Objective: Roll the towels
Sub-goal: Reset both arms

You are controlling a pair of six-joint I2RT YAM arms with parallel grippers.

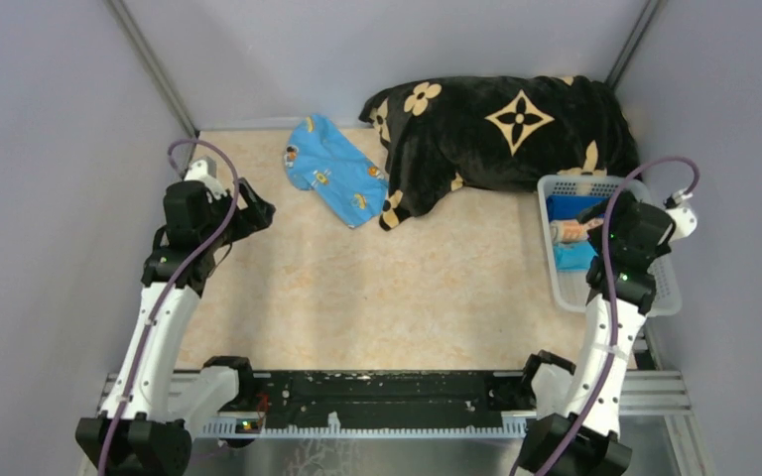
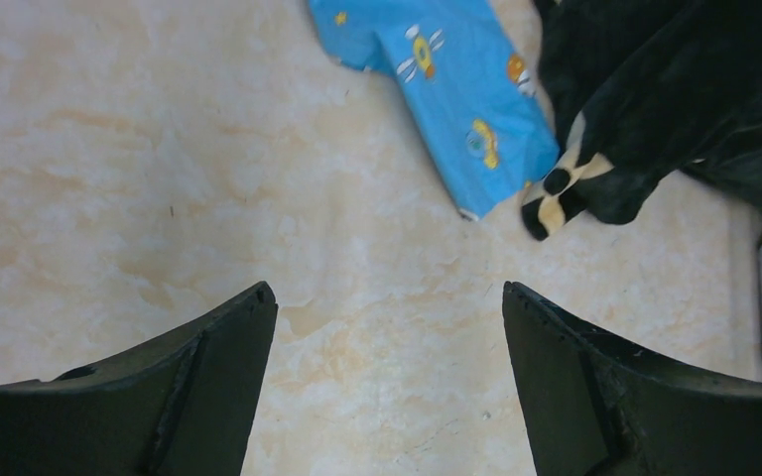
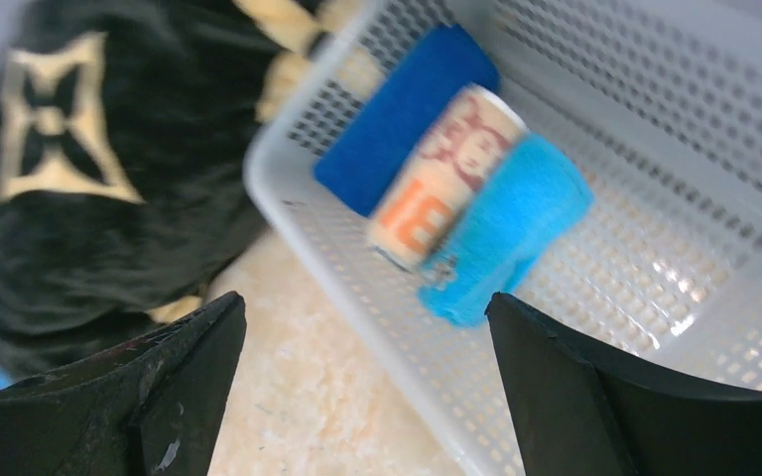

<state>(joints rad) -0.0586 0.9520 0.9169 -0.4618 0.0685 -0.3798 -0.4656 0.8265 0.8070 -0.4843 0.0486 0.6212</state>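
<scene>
In the white mesh basket, at the table's right edge, three rolled towels lie side by side, each touching the next. The dark blue roll lies farthest back, the striped roll with orange lettering in the middle, and the turquoise roll nearest.

The right gripper hangs above the basket's left rim, its jaws spread wide and grasping nothing.

Against the basket's far left corner lies the black blanket with tan flowers, bunched in a heap. Left of the basket, beyond the blanket, the light blue towel with orange prints lies flat and unrolled on the table, one edge meeting the blanket's near corner.

The left gripper is well apart from the basket, over bare table on the far left, with its jaws released and empty.
</scene>
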